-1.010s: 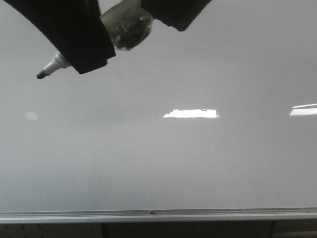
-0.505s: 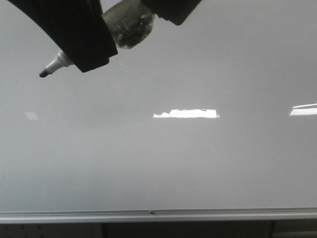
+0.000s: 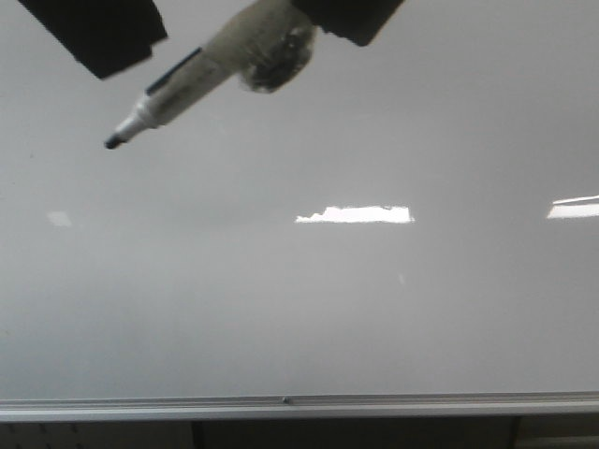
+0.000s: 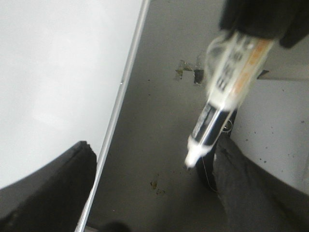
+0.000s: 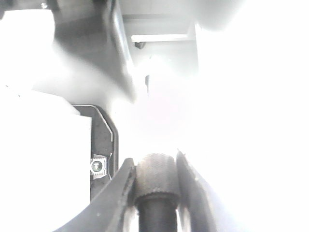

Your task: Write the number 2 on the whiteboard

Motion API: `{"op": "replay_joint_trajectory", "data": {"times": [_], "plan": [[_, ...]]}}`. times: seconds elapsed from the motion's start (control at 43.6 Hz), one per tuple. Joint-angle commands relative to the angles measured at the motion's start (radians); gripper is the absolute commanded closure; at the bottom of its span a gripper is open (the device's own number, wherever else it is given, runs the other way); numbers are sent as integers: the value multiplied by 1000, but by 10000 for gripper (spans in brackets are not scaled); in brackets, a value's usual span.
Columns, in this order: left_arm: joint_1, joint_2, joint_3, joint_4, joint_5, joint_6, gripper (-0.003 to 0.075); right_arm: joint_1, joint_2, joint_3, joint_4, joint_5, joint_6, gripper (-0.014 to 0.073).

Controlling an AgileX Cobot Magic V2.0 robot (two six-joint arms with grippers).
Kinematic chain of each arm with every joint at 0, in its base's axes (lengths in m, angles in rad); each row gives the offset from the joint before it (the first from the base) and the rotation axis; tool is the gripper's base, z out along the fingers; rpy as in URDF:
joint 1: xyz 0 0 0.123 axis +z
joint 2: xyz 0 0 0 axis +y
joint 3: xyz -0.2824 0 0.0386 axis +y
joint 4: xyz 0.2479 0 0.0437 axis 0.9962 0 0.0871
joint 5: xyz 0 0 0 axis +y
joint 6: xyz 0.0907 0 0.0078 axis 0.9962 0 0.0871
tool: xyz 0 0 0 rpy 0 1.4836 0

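The whiteboard fills the front view, with its silver frame rail along the near edge. The number 2 is out of view. A grey-white marker with a black tip slants over the board's upper left. My right gripper is shut on its rear end, a knurled dark cap pinched between both fingers. My left gripper is open and apart from the marker, whose tip hangs near one finger. In the front view only black parts of both grippers show.
Bright light reflections lie on the board. In the left wrist view the board's rail borders a dark floor, with a pale speckled surface beyond it.
The left gripper has let go of the marker and drawn back up and to the left. The marker's body is now exposed, and its tip has shifted slightly right.
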Motion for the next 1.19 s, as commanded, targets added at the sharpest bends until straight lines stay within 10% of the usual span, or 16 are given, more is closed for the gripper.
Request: {"op": "replay_joint_trajectory", "data": {"times": [0.0, 0.184, 0.574, 0.826, 1.171], "plan": [[54, -92, -14, -21, -22, -54, 218, -31, -59, -33, -90, 4, 120, 567], [183, -240, 99, -23, -71, -149, 218, -179, -147, 4, -243, -18, 330, 567], [433, -498, 352, -25, -221, -237, 219, -627, -444, 374, -134, -457, 452, 567], [433, -506, 357, -27, -249, -237, 219, -537, -492, 666, -23, -930, 352, 567], [433, -506, 357, -27, -275, -237, 219, -437, -291, 666, -30, -1320, 335, 567]]}}
